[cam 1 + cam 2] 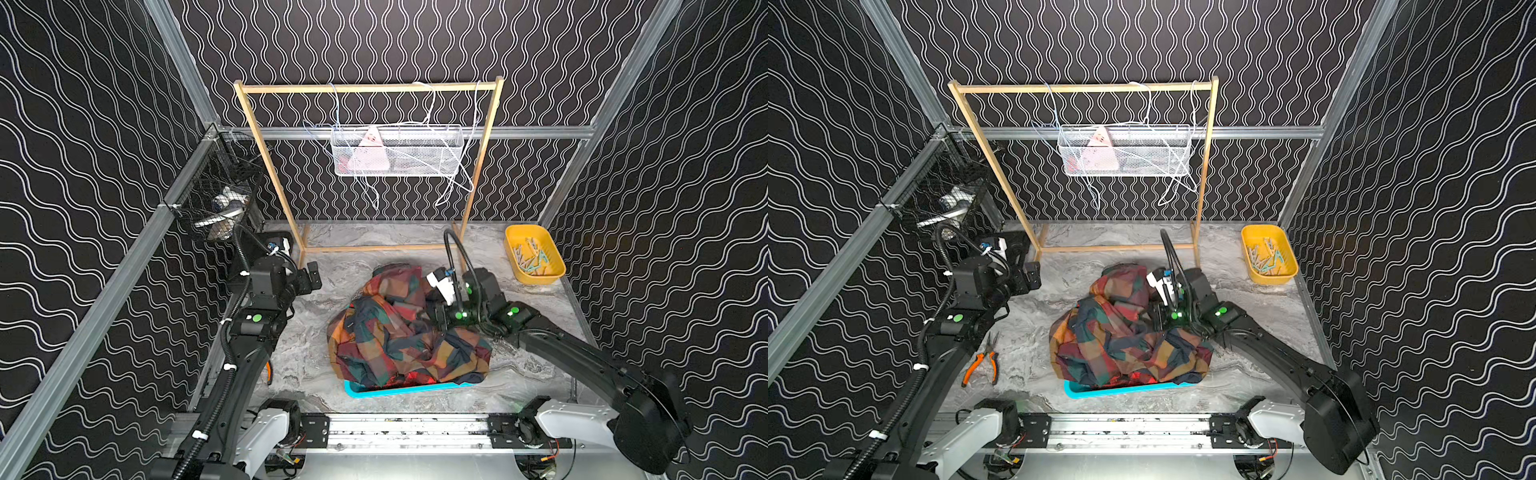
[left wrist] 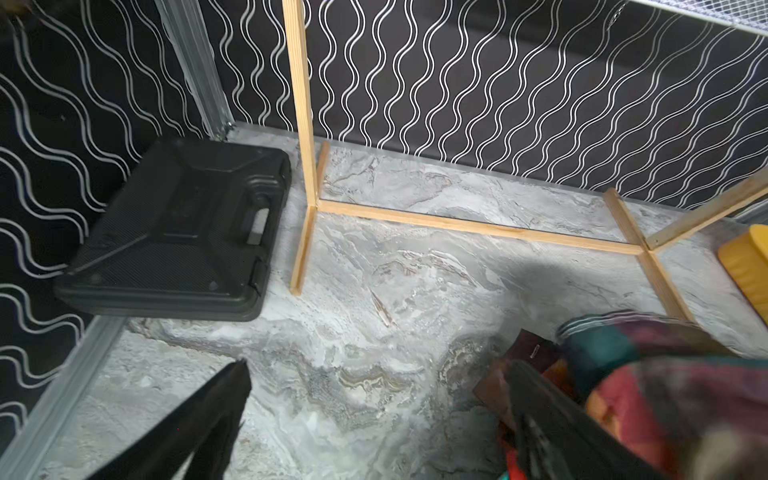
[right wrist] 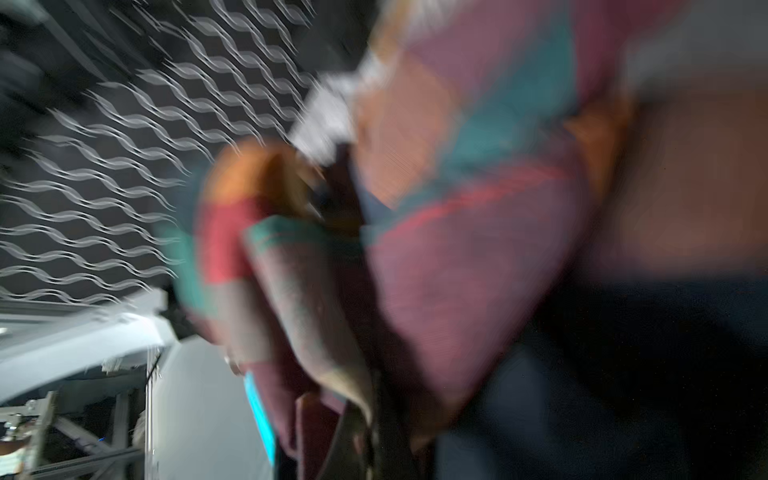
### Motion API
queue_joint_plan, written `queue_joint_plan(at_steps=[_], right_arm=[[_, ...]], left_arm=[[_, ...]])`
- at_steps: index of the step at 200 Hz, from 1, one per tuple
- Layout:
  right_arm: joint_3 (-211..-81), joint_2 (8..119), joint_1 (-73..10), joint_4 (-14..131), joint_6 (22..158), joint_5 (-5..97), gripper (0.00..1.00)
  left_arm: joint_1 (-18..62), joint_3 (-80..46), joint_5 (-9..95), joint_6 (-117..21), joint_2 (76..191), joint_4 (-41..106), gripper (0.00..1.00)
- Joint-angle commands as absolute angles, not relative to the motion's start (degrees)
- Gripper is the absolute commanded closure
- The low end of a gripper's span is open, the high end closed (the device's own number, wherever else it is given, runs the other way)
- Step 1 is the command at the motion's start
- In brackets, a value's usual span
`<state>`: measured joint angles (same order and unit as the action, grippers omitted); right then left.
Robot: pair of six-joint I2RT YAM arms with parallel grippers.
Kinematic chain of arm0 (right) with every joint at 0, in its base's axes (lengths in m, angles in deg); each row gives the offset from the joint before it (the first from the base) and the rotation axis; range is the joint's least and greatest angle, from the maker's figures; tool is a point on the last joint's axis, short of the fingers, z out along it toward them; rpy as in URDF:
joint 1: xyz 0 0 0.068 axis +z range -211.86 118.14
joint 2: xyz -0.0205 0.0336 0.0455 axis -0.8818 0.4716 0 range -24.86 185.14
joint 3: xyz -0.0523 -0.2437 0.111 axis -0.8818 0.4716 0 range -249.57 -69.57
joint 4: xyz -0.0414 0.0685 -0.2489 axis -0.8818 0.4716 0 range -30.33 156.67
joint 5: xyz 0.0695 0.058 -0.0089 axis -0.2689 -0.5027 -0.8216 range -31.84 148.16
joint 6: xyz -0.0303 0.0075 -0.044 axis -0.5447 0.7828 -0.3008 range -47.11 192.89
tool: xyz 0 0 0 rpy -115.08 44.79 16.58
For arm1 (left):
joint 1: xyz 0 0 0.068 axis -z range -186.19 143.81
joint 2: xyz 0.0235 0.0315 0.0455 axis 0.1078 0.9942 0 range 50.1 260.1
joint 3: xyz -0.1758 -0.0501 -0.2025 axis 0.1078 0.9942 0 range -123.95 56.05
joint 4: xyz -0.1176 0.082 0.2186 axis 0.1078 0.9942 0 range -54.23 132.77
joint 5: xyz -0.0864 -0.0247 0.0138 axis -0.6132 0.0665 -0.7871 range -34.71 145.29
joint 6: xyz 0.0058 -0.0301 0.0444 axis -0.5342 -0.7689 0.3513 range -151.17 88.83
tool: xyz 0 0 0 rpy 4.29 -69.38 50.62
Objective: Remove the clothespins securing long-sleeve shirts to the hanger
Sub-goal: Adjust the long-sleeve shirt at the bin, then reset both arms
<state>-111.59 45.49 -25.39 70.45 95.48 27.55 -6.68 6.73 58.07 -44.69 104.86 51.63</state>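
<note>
Turquoise bin (image 1: 361, 390) brims with shirts (image 1: 399, 345); right gripper (image 1: 436, 316) digs into the heap, jaws clenched, apparently shifting cloth; left gripper (image 1: 311, 277) idles near it, jaws released.

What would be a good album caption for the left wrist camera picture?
Left gripper open over the marble table, a black case and the wooden rack beyond, checked shirts nearby.

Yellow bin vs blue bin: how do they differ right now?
The yellow bin stands uncovered at the back right; the blue bin, front centre, is nearly buried, only its near rim showing. The yellow bin holds loose clothespins; the blue bin is heaped with checked shirts. Both rest on the marble table.
</note>
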Motion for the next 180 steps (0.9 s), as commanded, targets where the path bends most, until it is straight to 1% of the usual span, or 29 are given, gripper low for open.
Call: queue_joint_plan(at_steps=[1,4,9,32,40,52,60,62,90,112,123,127,147,158,168,180], right_arm=[[-103.37,44.52,-24.25,71.05,102.55,32.54,1.0],[-102.63,44.23,-24.18,71.23,102.65,33.26,1.0],[-101.84,43.63,-24.11,71.72,102.76,34.64,0.93],[-103.74,37.84,-24.16,77.39,100.52,40.13,0.46],[-105.15,35.01,-24.14,79.47,99.47,41.72,0.34],[-107.25,30.79,-24.11,82.58,98.38,44.32,0.19],[-108.64,28.02,-24.21,84.59,97.59,46.31,0.02],[-108.98,27.32,-24.24,85.1,97.48,47.02,0.0],[-112.93,18.07,-25.12,89.45,93.21,57.55,0.0],[-111.63,13.25,-29.74,83.72,87.48,64.73,0.0],[-110.04,13.29,-35.16,79.5,85.0,64.7,0.0],[-109.42,13.84,-38.75,77.91,84.78,63.99,0.0],[-104.83,17.19,-56.01,66.54,87.13,53.16,0.0],[-100.74,20.21,-63.96,57.35,89.66,50.91,0.0],[-97.59,24.3,-68.59,49.82,90.76,51.11,0.0],[-94.69,30.13,-70.53,41.64,89.85,53.75,0.0]], left_arm=[[-6.83,7.74,55.99,-45.9,104.76,47.98,0.01],[-6.84,7.94,56.06,-45.87,104.76,47.79,0.01],[-6.89,8.25,56.23,-45.85,104.67,47.53,0.01],[-6.86,9.27,56.73,-45.25,105.28,45.94,0.01],[-6.88,9.64,56.93,-45.16,105.66,45.18,0.01],[-7.63,10.44,57.13,-45.61,106.23,44.15,0.01],[-8.84,11.12,56.96,-45.83,106.58,42.87,0.01],[-9.0,11.27,56.96,-45.85,106.67,42.53,0.01],[-10.82,15.63,57.25,-44.7,107.24,36.13,0.01],[-11.28,22.29,58.18,-43.4,106.62,25.26,0.01],[-11.35,24.67,60.87,-43.56,106.6,22.2,0.01],[-11.42,25.17,61.61,-43.3,106.74,21.68,0.01],[-11.37,27.92,58.07,-39.21,107.84,16.89,0.01],[-11.39,29.25,58.59,-39.67,109.16,14.38,0.01],[-11.41,29.93,59.15,-39.06,110.58,12.88,0.01],[-11.2,30.77,61.04,-38.18,112.32,11.21,0.01]])
